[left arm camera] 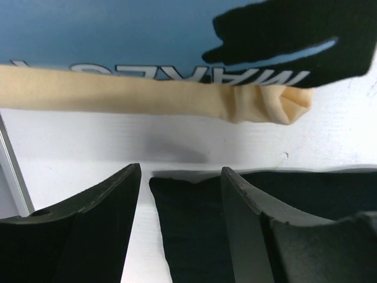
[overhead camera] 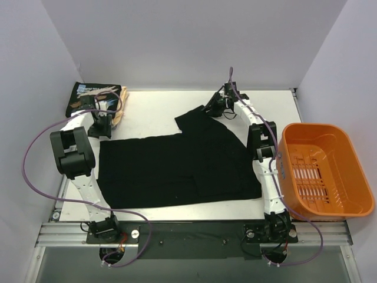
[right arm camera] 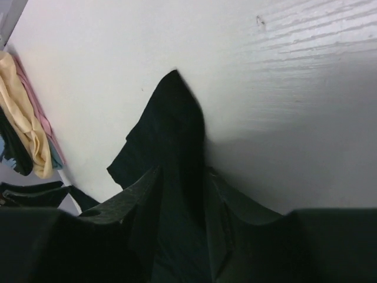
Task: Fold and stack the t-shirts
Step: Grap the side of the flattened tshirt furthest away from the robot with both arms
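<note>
The plain black t-shirt (overhead camera: 177, 168) lies spread flat across the middle of the table. My left gripper (overhead camera: 103, 127) is at its far left corner. In the left wrist view the gripper (left arm camera: 179, 168) is open, low over the table, with the shirt's corner (left arm camera: 188, 224) between its fingers. My right gripper (overhead camera: 207, 110) is at the far sleeve. In the right wrist view it (right arm camera: 182, 171) is closing on a fold of that black sleeve (right arm camera: 168, 118). The folded cream t-shirt (left arm camera: 147, 94) lies under the printed t-shirt (overhead camera: 91, 94) at the far left corner.
An orange plastic basket (overhead camera: 324, 171) stands at the table's right edge beside the right arm. White walls close in the back and both sides. The left table rail (left arm camera: 12, 171) runs close by my left gripper.
</note>
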`<state>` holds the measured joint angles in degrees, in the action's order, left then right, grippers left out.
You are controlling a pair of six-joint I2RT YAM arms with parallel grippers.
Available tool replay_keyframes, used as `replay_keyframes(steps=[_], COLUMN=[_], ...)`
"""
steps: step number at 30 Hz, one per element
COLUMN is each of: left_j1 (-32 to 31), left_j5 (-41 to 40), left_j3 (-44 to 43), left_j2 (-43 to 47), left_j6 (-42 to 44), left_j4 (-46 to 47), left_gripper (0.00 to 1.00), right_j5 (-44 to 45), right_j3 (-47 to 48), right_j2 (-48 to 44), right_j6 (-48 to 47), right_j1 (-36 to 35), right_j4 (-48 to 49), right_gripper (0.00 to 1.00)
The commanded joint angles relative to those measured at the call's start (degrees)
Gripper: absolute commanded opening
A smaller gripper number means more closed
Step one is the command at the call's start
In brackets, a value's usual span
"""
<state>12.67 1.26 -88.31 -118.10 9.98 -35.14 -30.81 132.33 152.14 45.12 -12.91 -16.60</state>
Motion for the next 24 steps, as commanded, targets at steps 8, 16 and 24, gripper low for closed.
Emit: replay_keyframes(steps=[8, 16, 24], left_j1=[0.61, 0.43, 0.43], left_j5=[1.55, 3.83, 12.24], left_j3=[-1.43, -0.54, -2.37], left_j2=[-5.21, -1.87, 4.54], left_j6=[5.22, 9.26, 23.2], left_j4=[-0.29, -0.27, -7.99], left_gripper=[0.33, 0.0, 0.32], right_j5=[-0.4, -2.15, -3.82], right_j3=[-6.54, -11.65, -15.18], right_j2=[-2.36, -12.81, -16.52], right_j6=[1.38, -6.18, -7.5], right_j1=[0.34, 0.34, -0.01], right_j4=[5.87, 7.72, 8.78], right_gripper=[0.0, 0.0, 0.0])
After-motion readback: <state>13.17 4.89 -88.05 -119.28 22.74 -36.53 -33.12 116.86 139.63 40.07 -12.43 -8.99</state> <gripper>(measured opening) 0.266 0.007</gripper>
